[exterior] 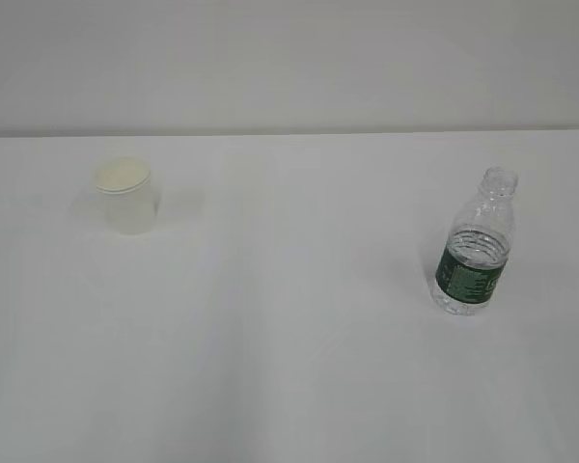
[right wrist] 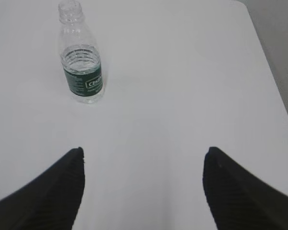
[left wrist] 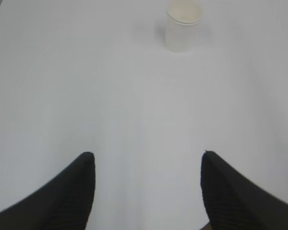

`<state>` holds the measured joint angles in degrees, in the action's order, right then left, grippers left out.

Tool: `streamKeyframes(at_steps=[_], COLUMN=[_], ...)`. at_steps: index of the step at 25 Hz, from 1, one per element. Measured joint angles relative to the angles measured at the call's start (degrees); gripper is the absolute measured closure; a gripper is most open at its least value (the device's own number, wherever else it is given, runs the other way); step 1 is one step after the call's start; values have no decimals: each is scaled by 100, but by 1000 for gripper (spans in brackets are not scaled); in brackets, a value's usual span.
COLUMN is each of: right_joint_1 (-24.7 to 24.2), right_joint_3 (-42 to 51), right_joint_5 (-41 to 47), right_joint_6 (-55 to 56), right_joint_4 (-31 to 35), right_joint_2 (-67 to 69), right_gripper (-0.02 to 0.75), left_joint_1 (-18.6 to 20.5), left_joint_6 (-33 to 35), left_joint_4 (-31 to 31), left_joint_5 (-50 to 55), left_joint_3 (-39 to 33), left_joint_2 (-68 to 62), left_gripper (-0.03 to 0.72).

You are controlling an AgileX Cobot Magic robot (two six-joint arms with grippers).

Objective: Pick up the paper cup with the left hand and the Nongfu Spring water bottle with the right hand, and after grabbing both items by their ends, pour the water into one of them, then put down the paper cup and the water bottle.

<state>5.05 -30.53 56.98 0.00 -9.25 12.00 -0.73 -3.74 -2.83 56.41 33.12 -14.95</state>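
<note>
Both hands' fingers (left wrist: 72, 191) stand wide, holding nothing; cup (exterior: 125, 196) and bottle (exterior: 476, 246) upright, well apart on worktop (exterior: 289, 367).

matt paper cup (exterior: 126, 197), clear ribbed plastic bottle (exterior: 475, 246)

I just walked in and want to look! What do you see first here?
A clear bottle with a green label stands on the right of the white table, cap off. A small white paper cup stands far to its left. Nothing is touching either one.
</note>
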Motion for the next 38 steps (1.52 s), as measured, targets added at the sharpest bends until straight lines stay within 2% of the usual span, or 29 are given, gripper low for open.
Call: streamKeyframes(at_steps=[9,19,26,33,38], right_joint_1=[0,0,0,370,391], right_joint_3=[0,0,200,293,355], right_joint_5=[-794,-1653,-2597,-3150,-3590], right_joint_6=[0,-145,-254,-276,-276], right_joint_4=[285,320,320,380,393], right_joint_2=[521,1134,1498,1791,1879], right_gripper=[164,164,164,164,164], left_joint_1=[0,0,0,0,0], left_joint_6=[0,40,198,219,219], left_joint_4=[-22,-35,-24,-17,21], left_joint_5=[-800,-2052,-2462,-2893,-3497], left_joint_3=[0,0,0,0,-14], left_joint_2=[-723,-1835,-2629,-3016,-3324], left_gripper=[197,197,197,197,200])
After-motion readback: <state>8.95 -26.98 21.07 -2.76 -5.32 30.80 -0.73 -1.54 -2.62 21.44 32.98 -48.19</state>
